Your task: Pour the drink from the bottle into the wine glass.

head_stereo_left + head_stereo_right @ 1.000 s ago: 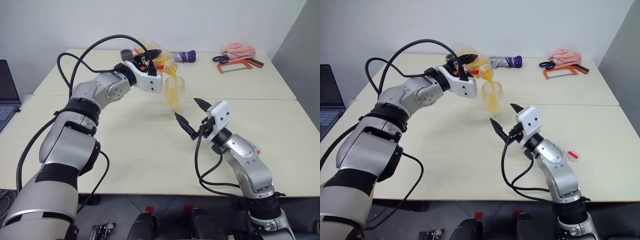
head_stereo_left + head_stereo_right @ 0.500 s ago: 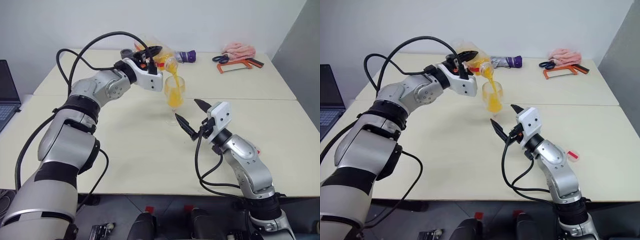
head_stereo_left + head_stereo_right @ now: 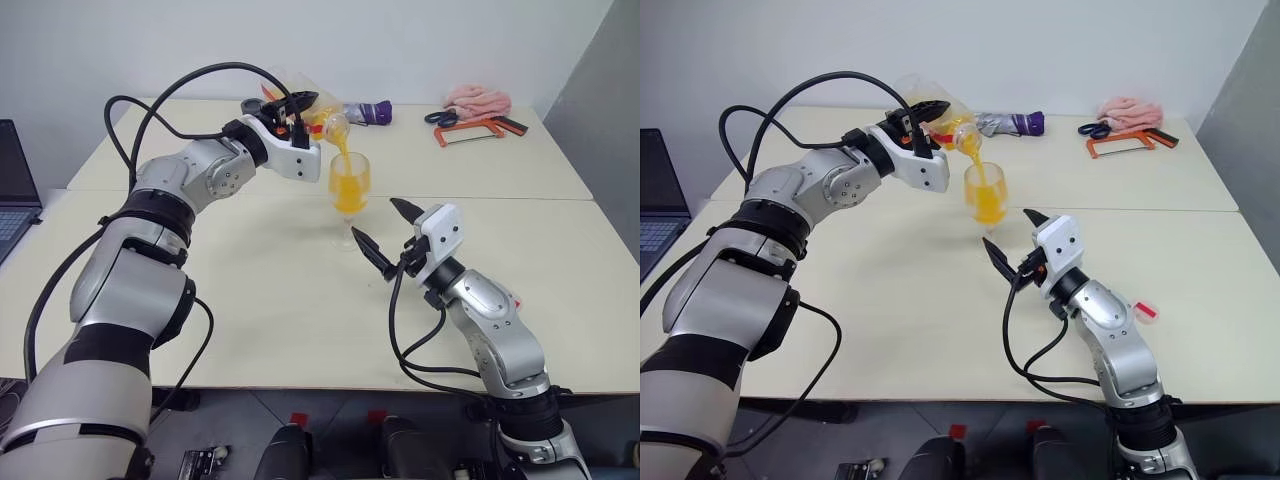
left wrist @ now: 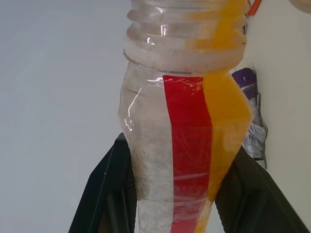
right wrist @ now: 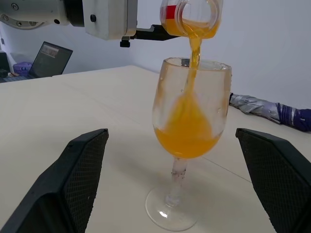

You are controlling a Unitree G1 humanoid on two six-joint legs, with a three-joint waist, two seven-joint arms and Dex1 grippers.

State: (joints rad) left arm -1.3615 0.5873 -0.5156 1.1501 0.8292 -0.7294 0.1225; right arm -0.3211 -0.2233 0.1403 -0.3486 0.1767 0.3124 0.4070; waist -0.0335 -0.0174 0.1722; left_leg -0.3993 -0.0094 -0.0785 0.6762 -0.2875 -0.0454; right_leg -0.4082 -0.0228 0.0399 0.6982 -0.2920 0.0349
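Pouring is under way: our left end effector (image 3: 300, 108) clamps the tilted bottle (image 3: 312, 112) above the wine glass (image 3: 349, 195) on the counter (image 3: 250, 290), the drink (image 5: 187, 131) streaming in. Our right end effector (image 3: 383, 232) waits spread just beside the glass. Next we judge the fill, then tip upright.

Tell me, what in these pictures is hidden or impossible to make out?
- The bottle: in the left wrist view its lower end is cut off by the picture's edge, so how much drink remains is unclear.
- The glass: in the right wrist view streaks of drink on the bowl blur the exact fill level.
- The laptop: cut off by the left edge of the head views; its screen cannot be read.
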